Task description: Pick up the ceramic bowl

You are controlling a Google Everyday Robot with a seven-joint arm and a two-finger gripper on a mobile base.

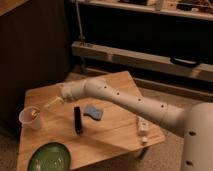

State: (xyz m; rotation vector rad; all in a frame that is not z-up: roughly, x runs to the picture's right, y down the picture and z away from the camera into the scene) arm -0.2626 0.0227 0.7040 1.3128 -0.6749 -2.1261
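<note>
The ceramic bowl (49, 157) is seen at the near left corner of the wooden table (115, 136). It is round, shallow and shiny green, with a darker rim. It is set flat on the wood, and nothing is touching it.

A little farther back, by the left edge, a small cup (30, 118) is stood upright. It is milky white and partly see-through, and much narrower than the bowl. Near the middle of the table a thin black thing (77, 120) is stood on end. Just beside it, to the right, a flat blue sponge (93, 112) is laid down. A long white thing (143, 127) is laid close to the right edge.

The gripper (51, 104) is held above the table, just right of the cup and well apart from the bowl. Its pale yellow fingers are pointed left toward the cup. They are spread wide, and nothing is held between them.

The arm (135, 102) is made of smooth white tubes with small dark holes. It is stretched from the round white body (200, 135) at the right, across the table, up and to the left.

Behind the table, a long pale bar (150, 59) is seen in front of a dark shelf.
</note>
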